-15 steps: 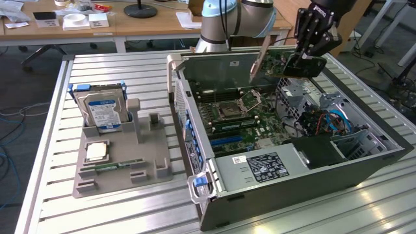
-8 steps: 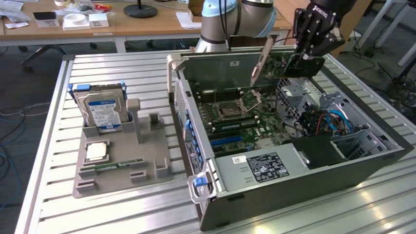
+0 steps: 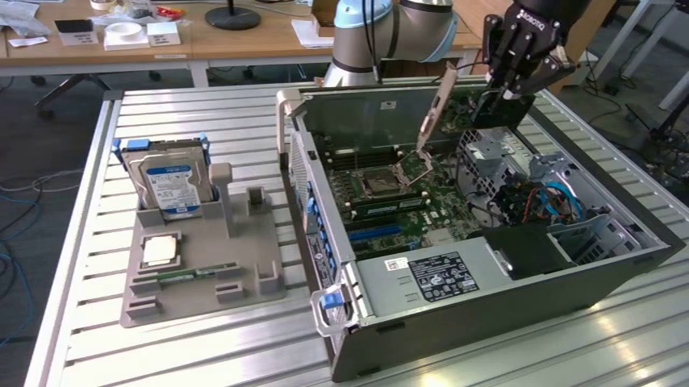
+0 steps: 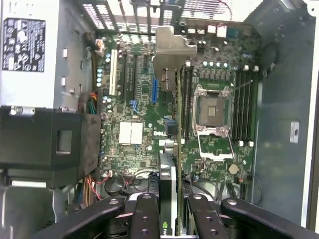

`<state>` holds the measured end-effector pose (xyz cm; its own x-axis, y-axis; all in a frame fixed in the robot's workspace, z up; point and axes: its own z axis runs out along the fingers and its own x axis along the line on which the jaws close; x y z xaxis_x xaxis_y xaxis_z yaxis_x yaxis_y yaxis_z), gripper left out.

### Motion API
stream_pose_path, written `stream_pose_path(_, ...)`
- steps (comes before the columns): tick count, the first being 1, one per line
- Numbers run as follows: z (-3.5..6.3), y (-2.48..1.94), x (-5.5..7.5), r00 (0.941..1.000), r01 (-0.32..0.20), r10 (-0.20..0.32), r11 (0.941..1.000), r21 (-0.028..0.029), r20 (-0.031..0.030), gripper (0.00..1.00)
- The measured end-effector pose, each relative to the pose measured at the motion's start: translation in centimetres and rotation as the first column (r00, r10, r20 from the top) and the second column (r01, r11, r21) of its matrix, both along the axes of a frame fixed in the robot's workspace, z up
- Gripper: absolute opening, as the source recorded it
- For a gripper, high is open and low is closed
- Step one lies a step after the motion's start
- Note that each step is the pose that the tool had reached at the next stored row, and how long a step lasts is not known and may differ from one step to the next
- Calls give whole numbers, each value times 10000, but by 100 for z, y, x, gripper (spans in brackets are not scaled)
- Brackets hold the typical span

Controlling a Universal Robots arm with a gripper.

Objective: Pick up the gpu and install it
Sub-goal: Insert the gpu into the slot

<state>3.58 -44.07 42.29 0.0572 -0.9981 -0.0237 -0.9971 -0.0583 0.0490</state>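
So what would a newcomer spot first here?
The gripper stands out first. It holds the gpu above the motherboard inside the open case, on the exterior view's right. After that, the blue-labelled hard drive standing upright in the grey tray on the exterior view's left.

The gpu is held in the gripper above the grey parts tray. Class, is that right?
No. The gpu is held in the gripper above the open computer case, not the grey parts tray, as the exterior view shows.
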Motion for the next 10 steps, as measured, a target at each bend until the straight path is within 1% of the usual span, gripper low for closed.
stream_pose_path(3, -1, 1, 0, 9995, -324, 324, 9995, -2, 0, 27)
stream_pose_path(10, -1, 1, 0, 9995, -331, 331, 9995, -3, 0, 27)
